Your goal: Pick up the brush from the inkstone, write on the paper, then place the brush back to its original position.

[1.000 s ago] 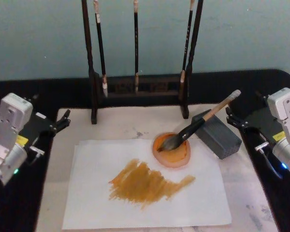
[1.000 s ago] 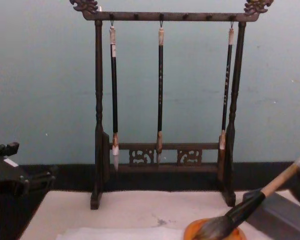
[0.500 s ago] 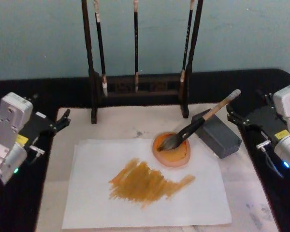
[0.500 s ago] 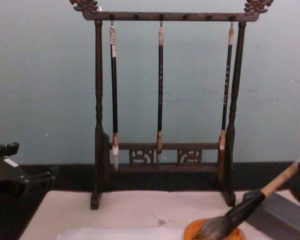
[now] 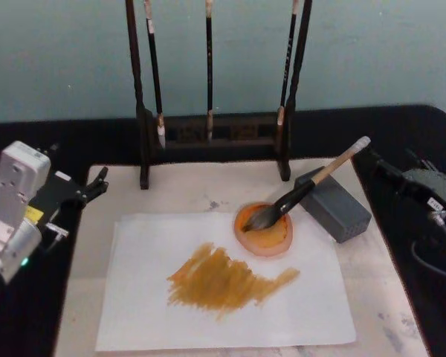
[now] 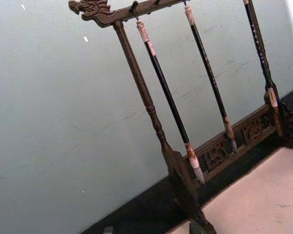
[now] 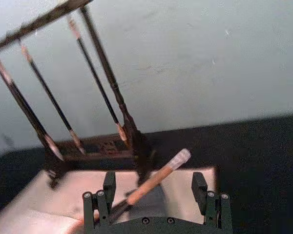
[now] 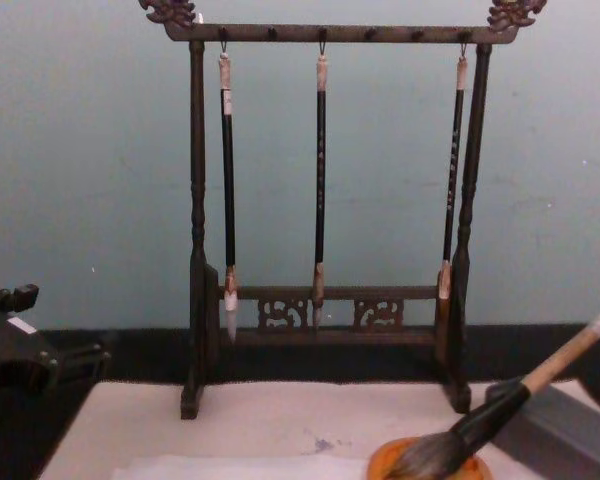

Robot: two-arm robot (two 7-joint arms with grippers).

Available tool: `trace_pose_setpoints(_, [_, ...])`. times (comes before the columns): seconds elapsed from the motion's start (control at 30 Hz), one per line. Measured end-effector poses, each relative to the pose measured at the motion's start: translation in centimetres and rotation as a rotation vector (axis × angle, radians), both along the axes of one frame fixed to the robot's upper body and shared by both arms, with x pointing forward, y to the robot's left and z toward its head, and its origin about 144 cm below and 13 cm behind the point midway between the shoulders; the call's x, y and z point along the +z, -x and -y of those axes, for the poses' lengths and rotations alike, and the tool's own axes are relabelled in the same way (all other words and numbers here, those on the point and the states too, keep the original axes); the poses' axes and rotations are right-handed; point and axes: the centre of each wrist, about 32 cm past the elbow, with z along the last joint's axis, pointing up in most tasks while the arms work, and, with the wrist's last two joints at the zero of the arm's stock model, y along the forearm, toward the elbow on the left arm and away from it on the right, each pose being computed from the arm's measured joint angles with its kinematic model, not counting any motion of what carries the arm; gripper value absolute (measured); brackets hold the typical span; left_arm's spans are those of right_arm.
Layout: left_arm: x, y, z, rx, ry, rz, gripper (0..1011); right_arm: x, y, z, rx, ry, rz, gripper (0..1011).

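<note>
Above the black table (image 5: 357, 128), the right tool (image 5: 379, 165) hangs open near the brush (image 5: 305, 192)

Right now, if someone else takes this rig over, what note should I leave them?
Left gripper: parked left of the mat, jaws open.
Right gripper: right of the block, jaws open, holding nothing.
Brush: bristles in the dish, handle on the block.
Paper: carries ochre strokes.
Done: nothing yet.
To do: pick up the brush with the right gripper, write, put it back.
</note>
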Motion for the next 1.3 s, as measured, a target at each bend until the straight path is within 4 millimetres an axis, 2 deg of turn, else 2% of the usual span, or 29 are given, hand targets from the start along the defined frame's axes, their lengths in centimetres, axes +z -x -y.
trace_pose_setpoints(0.03, [0.0,0.0,0.0,0.000,0.000,0.000,1010,0.0,0.0,0.0,0.000,0.000,0.000,1000])
trace_pose_setpoints(0.13, [0.0,0.0,0.0,0.000,0.000,0.000,1010,0.2,0.1,0.2,-0.007,-0.190,-0.097,1000])
trace_pose_setpoints(0.23, [0.0,0.0,0.0,0.000,0.000,0.000,1009,0.1,-0.1,0.2,-0.017,-0.291,-0.158,1000])
trace_pose_setpoints(0.33, [0.0,0.0,0.0,0.000,0.000,0.000,1010,-0.1,-0.8,0.1,-0.035,-0.429,-0.228,1000])
trace_pose_setpoints(0.53, [0.0,0.0,0.0,0.000,0.000,0.000,1010,-0.8,-2.6,-0.7,-0.045,-0.559,-0.287,1000])
trace_pose_setpoints(0.9, [0.0,0.0,0.0,0.000,0.000,0.000,1010,-2.4,-5.6,-1.8,-0.050,-0.589,-0.358,1000])
trace_pose_setpoints(0.97, [0.0,0.0,0.0,0.000,0.000,0.000,1010,-2.9,-6.6,-1.9,-0.053,-0.577,-0.367,1000])
trace_pose_setpoints(1.3, [0.0,0.0,0.0,0.000,0.000,0.000,1010,-3.5,-9.6,-2.3,-0.042,-0.561,-0.351,1000])
